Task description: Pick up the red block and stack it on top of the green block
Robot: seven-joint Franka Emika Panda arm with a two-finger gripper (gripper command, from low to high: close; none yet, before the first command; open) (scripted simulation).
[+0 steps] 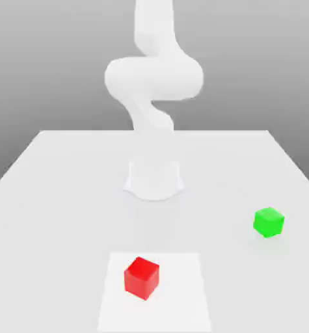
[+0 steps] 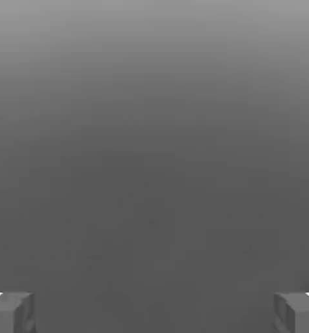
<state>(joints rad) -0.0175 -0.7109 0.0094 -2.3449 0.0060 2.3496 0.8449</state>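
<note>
Table [image 1: 66, 169], white under grey backdrop, bears red block [image 1: 142, 278] and green block [image 1: 268, 222]; gripper [image 2: 154, 312] apparently wide, empty.

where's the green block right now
In the exterior view the green block sits on the white table toward the exterior view's right, apart from the red block, which is nearer the camera and to its left.
</note>
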